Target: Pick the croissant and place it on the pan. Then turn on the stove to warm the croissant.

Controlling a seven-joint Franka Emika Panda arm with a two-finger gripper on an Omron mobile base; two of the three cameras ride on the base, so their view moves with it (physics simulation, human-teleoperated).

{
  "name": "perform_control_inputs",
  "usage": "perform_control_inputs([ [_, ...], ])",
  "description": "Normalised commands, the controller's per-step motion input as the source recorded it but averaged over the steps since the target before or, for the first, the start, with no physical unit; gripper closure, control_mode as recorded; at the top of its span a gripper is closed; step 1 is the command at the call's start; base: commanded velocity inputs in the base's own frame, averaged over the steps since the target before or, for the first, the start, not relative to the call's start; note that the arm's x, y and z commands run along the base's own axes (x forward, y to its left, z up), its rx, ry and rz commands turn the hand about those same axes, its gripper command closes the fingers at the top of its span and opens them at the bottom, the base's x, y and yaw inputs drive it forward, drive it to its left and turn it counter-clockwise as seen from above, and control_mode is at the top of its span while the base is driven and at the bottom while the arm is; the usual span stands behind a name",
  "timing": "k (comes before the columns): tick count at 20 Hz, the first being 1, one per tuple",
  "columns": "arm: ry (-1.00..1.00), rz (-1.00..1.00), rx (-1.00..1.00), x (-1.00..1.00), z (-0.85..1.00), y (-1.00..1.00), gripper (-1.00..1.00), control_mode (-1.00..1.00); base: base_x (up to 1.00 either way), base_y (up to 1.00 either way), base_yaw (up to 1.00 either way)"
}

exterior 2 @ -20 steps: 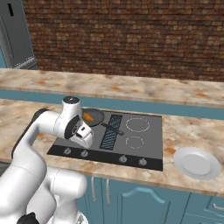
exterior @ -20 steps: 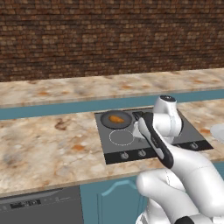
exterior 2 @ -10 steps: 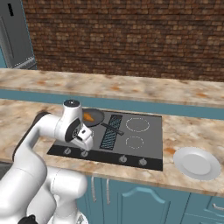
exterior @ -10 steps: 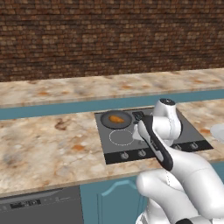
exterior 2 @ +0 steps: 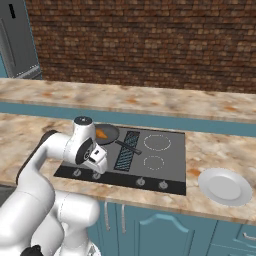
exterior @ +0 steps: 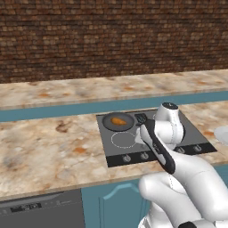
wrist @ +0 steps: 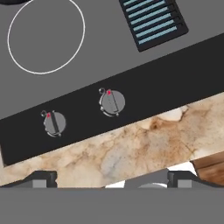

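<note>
Pincer (wrist: 112, 179) hangs over the front edge of the worktop (wrist: 144, 144), jaws wide, nothing in them; just the two dark fingertips (wrist: 41, 179) poke up at the bottom of the hand view. Right past them sit two round front knobs on the stove's black strip: the nearer-centre knob (wrist: 112, 102) and the left knob (wrist: 54, 123), each with a small red mark.

Risk as I judge it: wrong knob. The two are alike and close together, and nothing in the hand view says which one feeds the burner under the pan. Wide jaws coming down off-centre could also slip off the knob rim or bump the strip rather than turn it. A partial twist might leave the burner off.

Further back, a white burner ring (wrist: 46, 37) and the ribbed strip (wrist: 153, 22).

The base views give what the hand view lacks: the croissant (exterior: 118, 120) already lies in the pan (exterior: 116, 122) on the far-left burner of the stove (exterior: 151, 136), so placing looks done and only the knob is left. Right base view shows the pan's handle (exterior 2: 129, 147) pointing toward stove centre, four knobs along the front, and a white plate (exterior 2: 225, 186) on the worktop well off to the right. Pincer itself is partly hidden by the arm there.
</note>
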Motion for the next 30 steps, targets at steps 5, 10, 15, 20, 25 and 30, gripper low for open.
perform_control_inputs([
  [5, 0.00, 0.00, 0.00, 0.13, -0.07, -0.06, -1.00, -1.00, 0.00, 0.00, 0.00],
  [10, 0.00, 0.00, 0.00, 0.20, -0.09, -0.04, -1.00, -1.00, 0.00, 0.00, 0.00],
  [15, 0.00, 0.00, 0.00, 0.20, -0.12, -0.01, -1.00, -1.00, 0.00, 0.00, 0.00],
  [20, 0.00, 0.00, 0.00, 0.19, -0.17, 0.00, -1.00, -1.00, 0.00, 0.00, 0.00],
  [25, 0.00, 0.00, 0.00, 0.17, -0.19, 0.00, -1.00, -1.00, 0.00, 0.00, 0.00],
  [30, 0.00, 0.00, 0.00, 0.03, -0.20, 0.00, -1.00, -1.00, 0.00, 0.00, 0.00],
])
